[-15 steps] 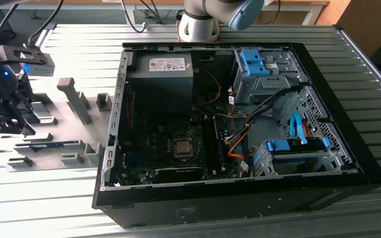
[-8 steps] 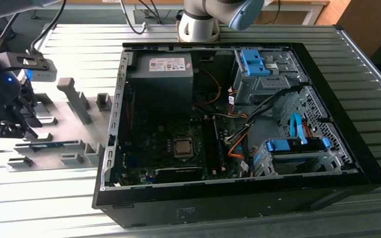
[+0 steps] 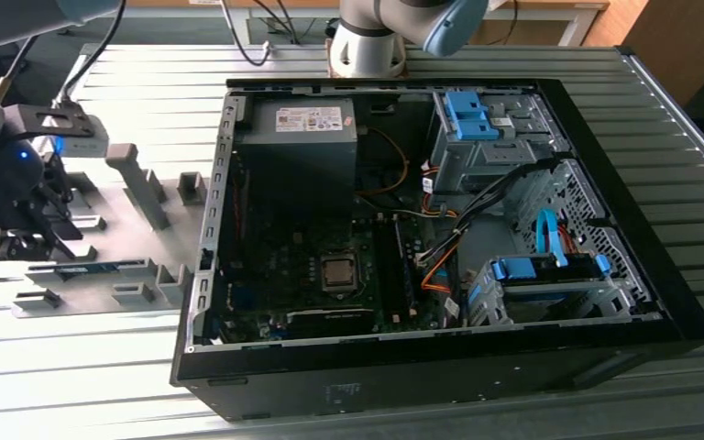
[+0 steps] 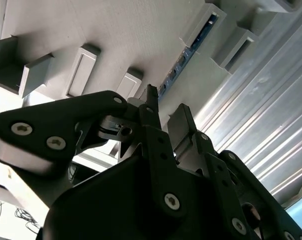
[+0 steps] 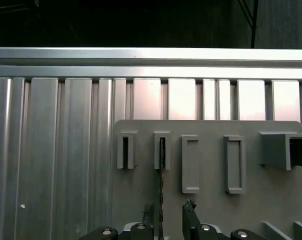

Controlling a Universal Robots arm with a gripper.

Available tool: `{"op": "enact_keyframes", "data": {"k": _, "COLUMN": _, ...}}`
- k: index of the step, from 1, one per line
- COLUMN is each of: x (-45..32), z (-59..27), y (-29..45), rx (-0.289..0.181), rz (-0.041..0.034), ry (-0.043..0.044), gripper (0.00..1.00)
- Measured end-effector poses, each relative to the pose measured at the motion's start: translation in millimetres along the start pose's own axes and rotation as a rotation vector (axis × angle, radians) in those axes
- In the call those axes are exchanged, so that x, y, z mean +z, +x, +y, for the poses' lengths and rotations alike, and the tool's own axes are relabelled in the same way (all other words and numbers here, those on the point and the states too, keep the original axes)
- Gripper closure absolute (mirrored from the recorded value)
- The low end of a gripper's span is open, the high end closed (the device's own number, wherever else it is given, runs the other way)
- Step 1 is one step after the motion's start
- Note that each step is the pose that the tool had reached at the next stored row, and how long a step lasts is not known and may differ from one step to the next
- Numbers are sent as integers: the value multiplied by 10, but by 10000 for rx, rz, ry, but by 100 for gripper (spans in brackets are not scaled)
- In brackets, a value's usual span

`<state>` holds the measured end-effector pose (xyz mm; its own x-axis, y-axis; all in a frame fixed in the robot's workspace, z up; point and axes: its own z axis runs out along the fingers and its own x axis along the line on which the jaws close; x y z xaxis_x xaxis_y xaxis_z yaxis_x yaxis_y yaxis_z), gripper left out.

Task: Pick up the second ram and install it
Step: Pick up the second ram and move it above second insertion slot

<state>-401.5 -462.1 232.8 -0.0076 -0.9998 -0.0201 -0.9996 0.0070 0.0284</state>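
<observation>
The second ram (image 3: pixel 93 269), a slim dark circuit-board stick, stands on edge in two small grey plastic holder blocks (image 3: pixel 144 273) on a flat grey fixture plate (image 3: pixel 107 215). It runs along the plate's edge closest to the exterior camera. In the first wrist view the stick (image 5: pixel 161 180) shows edge-on as a thin dark line running from one slotted block (image 5: pixel 162 150) down between the fingertips. In the second wrist view (image 4: pixel 191 50) its chips show between two blocks. No writing on it can be made out.

The black gripper (image 3: pixel 12 244) hangs from the arm's dark wrist over the plate's end on the exterior view's left, pointing down. Its fingers (image 5: pixel 189 210) stand apart with a modest gap and hold nothing. In both wrist views (image 4: pixel 166 107) the stick lines up with that gap, and no contact is visible.

The plate lies on a ribbed aluminium bench (image 3: pixel 71 367), with bare ribbed metal between the plate and the bench's edge. An open black computer case (image 3: pixel 365 390) lies just beside the plate on the exterior view's right. The white label (image 3: pixel 309 119) on its power supply is too small to read.
</observation>
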Motion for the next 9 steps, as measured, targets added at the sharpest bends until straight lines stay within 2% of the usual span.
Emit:
{"op": "enact_keyframes", "data": {"k": 5, "x": 66, "z": -2, "y": 9, "rx": -33, "rz": 3, "ry": 12, "gripper": 64}}
{"op": "enact_keyframes", "data": {"k": 9, "x": 69, "z": -2, "y": 9, "rx": -35, "rz": 5, "ry": 24, "gripper": 64}}
